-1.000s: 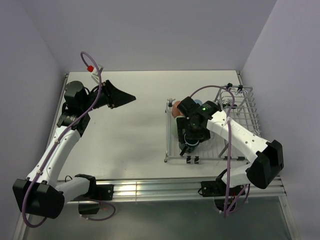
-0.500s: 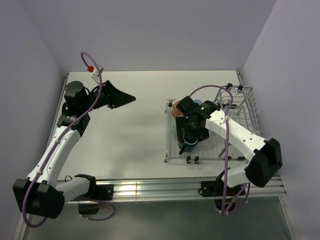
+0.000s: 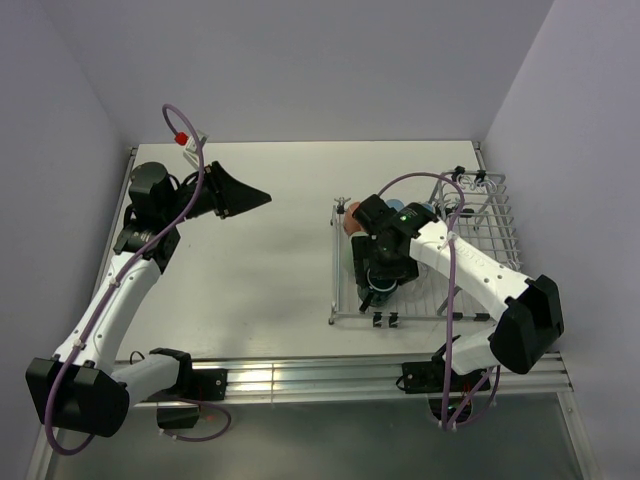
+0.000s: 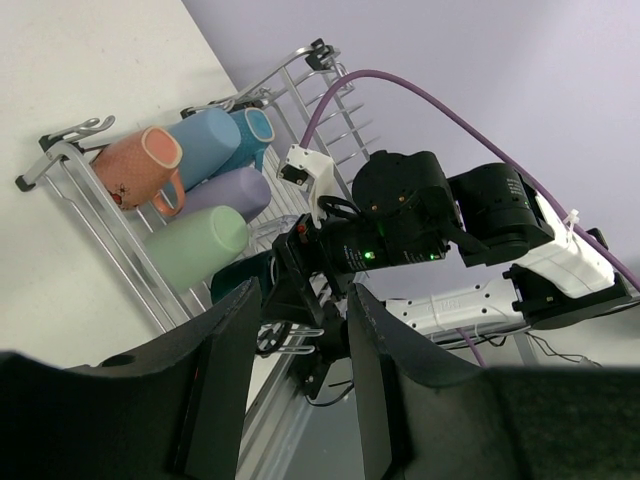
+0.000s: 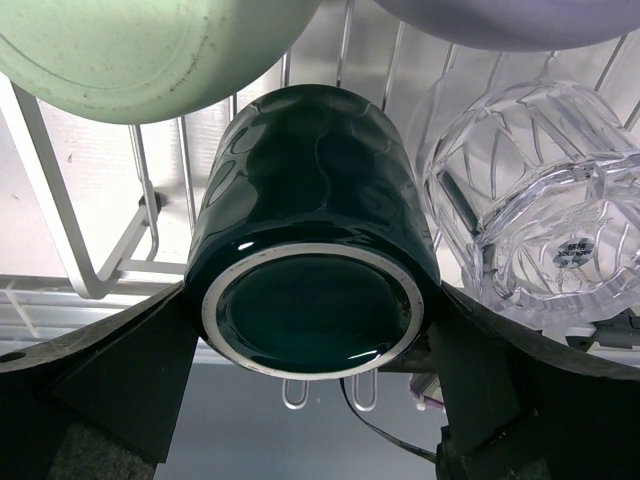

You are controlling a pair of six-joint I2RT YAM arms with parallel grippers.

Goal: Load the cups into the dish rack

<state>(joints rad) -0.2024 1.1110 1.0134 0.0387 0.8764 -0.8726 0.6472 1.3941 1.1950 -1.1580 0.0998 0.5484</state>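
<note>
The silver wire dish rack (image 3: 480,215) stands at the right. Lying in its left part in the left wrist view are an orange mug (image 4: 140,165), a light blue mug (image 4: 205,145), a blue mug (image 4: 250,130), a lavender mug (image 4: 230,192) and a pale green mug (image 4: 195,245). My right gripper (image 3: 378,290) is shut on a dark green mug (image 5: 310,200), holding it upside down low over the rack bars next to a clear glass tumbler (image 5: 530,200). My left gripper (image 3: 262,196) is open and empty, raised above the table's back left.
The rack's raised wire side section (image 3: 490,185) is at the far right. The rack's front rail and hooks (image 5: 300,385) lie just below the held mug. A purple cable (image 3: 420,178) loops over the right arm.
My right gripper has barely moved with the dark green mug. The left arm has not moved.
</note>
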